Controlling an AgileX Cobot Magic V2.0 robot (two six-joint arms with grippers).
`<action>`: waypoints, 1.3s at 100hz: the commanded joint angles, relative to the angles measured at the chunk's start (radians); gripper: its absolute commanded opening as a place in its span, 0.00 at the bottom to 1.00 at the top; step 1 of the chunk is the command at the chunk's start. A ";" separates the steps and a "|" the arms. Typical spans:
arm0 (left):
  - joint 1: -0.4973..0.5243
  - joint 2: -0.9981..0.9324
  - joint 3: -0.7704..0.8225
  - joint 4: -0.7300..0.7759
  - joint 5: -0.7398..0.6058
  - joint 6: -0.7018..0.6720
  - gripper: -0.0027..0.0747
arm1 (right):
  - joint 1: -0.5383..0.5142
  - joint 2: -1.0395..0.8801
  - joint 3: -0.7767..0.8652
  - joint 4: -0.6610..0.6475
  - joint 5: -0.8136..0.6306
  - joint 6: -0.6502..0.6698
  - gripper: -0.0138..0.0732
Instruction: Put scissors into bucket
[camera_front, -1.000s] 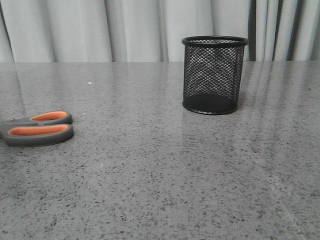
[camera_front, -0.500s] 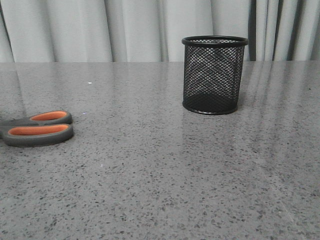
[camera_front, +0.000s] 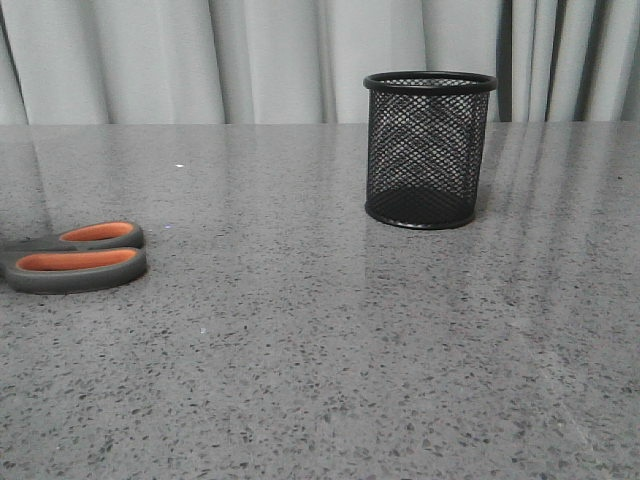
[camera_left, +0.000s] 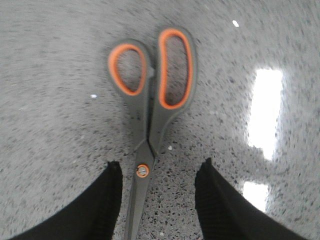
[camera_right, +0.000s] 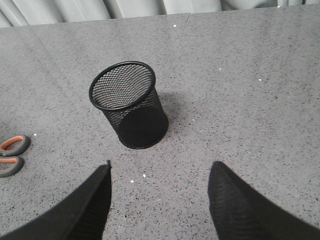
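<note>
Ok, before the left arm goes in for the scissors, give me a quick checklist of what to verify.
1. Left end effector open: ok.
2. Its fingers straddle the scissors near the pivot: ok.
3. Scissors lie flat, blades closed: ok.
4. Bucket upright, mouth unobstructed: ok.
5. Bucket empty inside: ok, by the right wrist view.
6. Right end effector open, short of the bucket: ok.

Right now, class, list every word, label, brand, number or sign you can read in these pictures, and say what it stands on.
None: no readable text appears in any view.
The scissors show plain grey and orange handles and a bare pivot screw, no brand visible.
The bucket is unmarked black mesh.
The table and the curtain carry no writing.
</note>
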 joint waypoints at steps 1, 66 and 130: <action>-0.047 0.020 -0.032 0.032 -0.006 0.037 0.45 | 0.014 0.013 -0.035 0.001 -0.069 -0.015 0.60; -0.094 0.202 -0.092 0.100 -0.059 0.060 0.45 | 0.019 0.013 -0.035 0.001 -0.061 -0.015 0.60; -0.102 0.262 -0.096 0.057 -0.045 0.060 0.59 | 0.019 0.013 -0.035 0.001 -0.061 -0.015 0.60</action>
